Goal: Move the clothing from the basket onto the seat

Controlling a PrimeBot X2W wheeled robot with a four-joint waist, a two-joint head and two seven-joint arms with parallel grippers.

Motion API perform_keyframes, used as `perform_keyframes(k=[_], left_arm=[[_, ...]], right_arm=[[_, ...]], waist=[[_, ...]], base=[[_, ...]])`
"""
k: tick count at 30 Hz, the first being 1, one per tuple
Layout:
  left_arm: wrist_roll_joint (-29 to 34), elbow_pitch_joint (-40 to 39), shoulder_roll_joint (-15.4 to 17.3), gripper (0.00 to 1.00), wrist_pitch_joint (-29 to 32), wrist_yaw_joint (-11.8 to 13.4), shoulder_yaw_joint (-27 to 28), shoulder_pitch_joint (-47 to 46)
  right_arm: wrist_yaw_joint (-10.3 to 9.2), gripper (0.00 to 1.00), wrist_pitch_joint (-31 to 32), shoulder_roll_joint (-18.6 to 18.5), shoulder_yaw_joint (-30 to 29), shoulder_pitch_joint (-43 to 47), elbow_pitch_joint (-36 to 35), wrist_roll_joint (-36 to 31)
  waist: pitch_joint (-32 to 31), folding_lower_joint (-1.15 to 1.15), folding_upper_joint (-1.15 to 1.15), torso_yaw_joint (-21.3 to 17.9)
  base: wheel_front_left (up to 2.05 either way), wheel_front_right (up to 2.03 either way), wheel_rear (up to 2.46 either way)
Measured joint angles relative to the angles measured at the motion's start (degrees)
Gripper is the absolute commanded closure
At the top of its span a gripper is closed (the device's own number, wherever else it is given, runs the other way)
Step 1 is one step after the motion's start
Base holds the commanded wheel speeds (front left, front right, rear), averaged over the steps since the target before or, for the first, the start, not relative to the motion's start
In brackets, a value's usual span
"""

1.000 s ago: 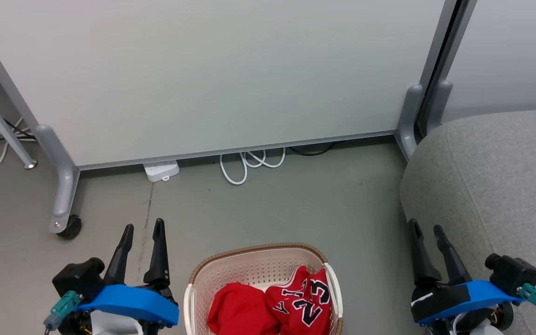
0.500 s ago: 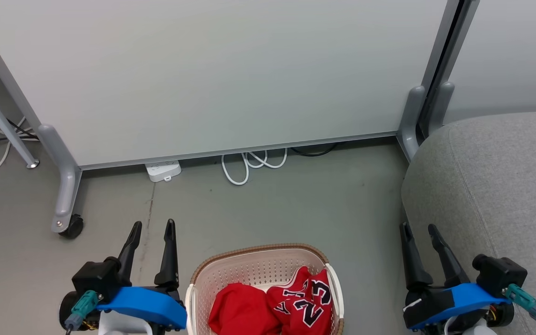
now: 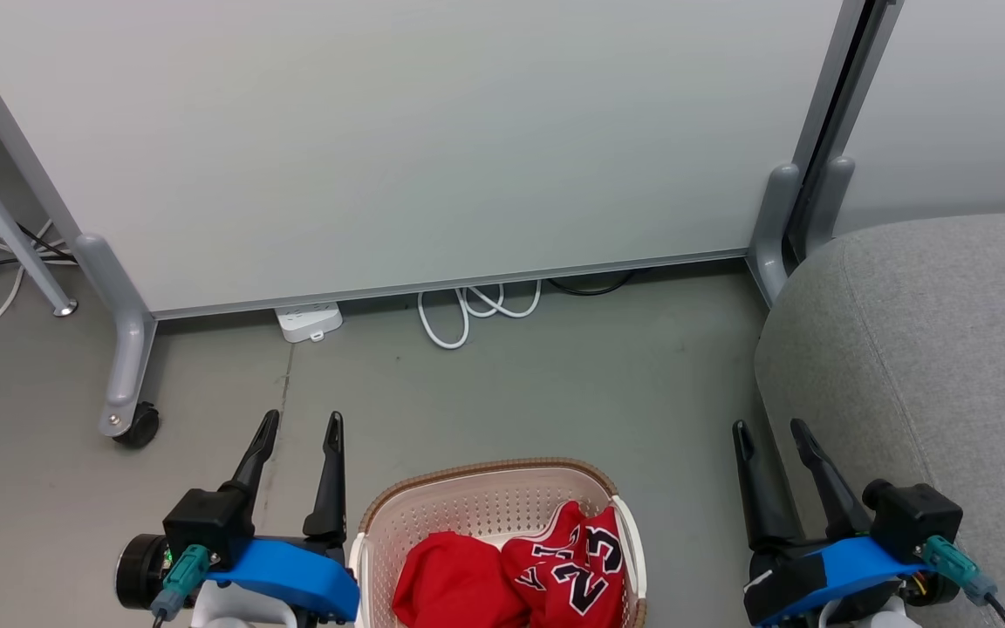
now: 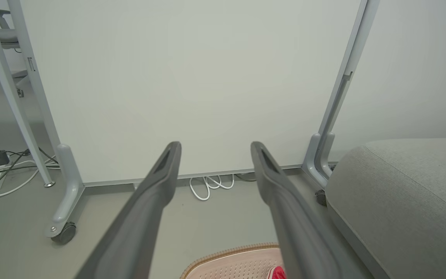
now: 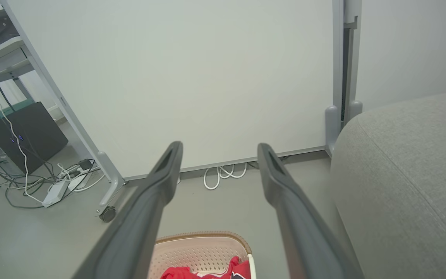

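The cream perforated basket (image 3: 476,501) with a brown rim stands on the floor at the bottom centre. In it lie the clothing: a plain red cloth (image 3: 450,589) on the left and a red jersey (image 3: 577,567) marked "23" on the right. The grey seat (image 3: 930,349) fills the right side. My left gripper (image 3: 302,423) hangs open just left of the basket, and my right gripper (image 3: 769,427) is open between basket and seat. The wrist views show the left gripper (image 4: 215,147) and right gripper (image 5: 219,147) with spread, empty fingers, plus the basket rim (image 4: 227,254) (image 5: 199,235).
A pale wheeled partition (image 3: 398,139) stands behind the basket, with a castor (image 3: 132,427) at the left. A white power strip (image 3: 309,321) and coiled white cable (image 3: 472,310) lie at its foot. More cables and a dark box (image 5: 33,131) sit at the far left.
Both grippers have shifted inward toward the basket, the left one rightward and the right one leftward. Their jaws stay open. The camera has drifted slightly.
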Motion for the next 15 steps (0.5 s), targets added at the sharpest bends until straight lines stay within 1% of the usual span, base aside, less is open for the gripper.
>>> perform_keyframes(k=[15], left_arm=[[5.7,1.1,0.1,0.0,-1.5,0.1,-1.4,-0.2]], right_arm=[[0.01,0.0,-1.5,-0.1,0.4,-0.7,1.4,-6.2]], waist=[[-0.2,0.0,0.0,0.3]], base=[[0.0,0.0,0.0]])
